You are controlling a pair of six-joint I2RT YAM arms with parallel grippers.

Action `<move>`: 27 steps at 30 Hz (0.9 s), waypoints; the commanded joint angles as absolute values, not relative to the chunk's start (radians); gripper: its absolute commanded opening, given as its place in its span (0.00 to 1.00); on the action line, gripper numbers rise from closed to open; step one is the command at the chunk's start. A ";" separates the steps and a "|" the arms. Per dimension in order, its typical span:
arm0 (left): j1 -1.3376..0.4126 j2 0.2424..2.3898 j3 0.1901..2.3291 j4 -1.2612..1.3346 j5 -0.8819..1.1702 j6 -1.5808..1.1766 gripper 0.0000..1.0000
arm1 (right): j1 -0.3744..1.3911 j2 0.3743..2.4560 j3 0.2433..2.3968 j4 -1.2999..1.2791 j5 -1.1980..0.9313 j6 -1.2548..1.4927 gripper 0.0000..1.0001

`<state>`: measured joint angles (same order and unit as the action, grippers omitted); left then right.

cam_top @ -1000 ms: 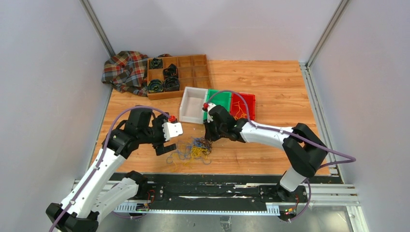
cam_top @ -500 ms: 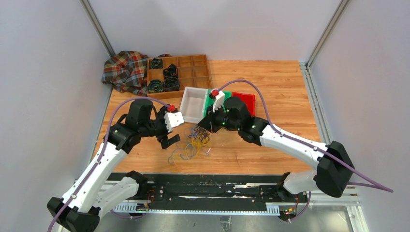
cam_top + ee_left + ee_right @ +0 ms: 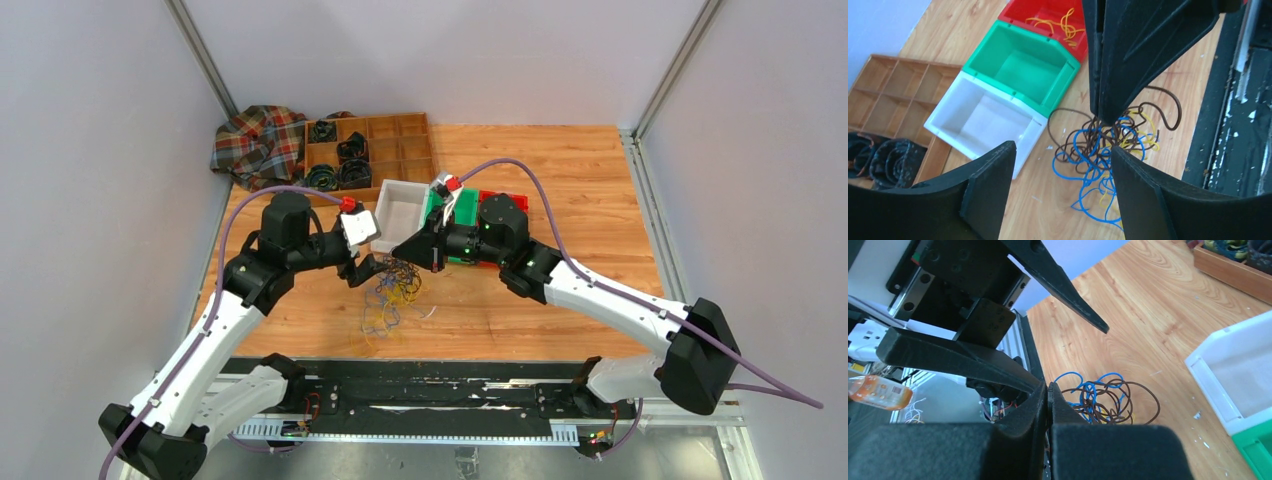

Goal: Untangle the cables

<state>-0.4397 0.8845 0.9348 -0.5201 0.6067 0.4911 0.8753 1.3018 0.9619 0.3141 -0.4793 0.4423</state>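
My right gripper is pressed fully together, finger flat against finger, and it pinches dark brown strands at the top of the cables; the tangle of blue, yellow and brown wire hangs from that pinch and trails down onto the bench; it sits about midway between the left and right edges, nearer the near edge than the far one.

My left gripper stands wide, just to the left of the tangle with its opening turned toward it; I cannot see either finger touching a strand; the tips of my two grippers are close together above the wires.

Just beyond the tangle, toward the far edge, three bins stand side by side and touching; the white bin is leftmost, the green bin is in the middle, and the red bin is rightmost; a few yellow wires lie in the red one.

Farther back, toward the far left corner, is a wooden tray with black coiled bundles in its left compartments; a plaid cloth is bunched in the far left corner itself, against the tray's left side.
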 commanded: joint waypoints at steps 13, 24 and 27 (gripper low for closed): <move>-0.434 0.860 0.880 -0.483 0.625 0.442 0.34 | 0.873 1.221 0.945 0.488 -0.525 0.514 0.01; -0.433 0.768 0.829 -0.578 0.374 0.558 0.01 | 0.698 1.055 0.848 0.376 -0.487 0.496 0.01; -0.432 0.738 0.789 -0.577 0.203 0.627 0.01 | 0.616 0.989 0.818 0.328 -0.468 0.479 0.01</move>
<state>-0.4397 0.7734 0.8379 -0.5468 0.4515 0.5266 0.7063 1.0721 0.8497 0.3790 -0.5037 0.5037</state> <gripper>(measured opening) 0.020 0.012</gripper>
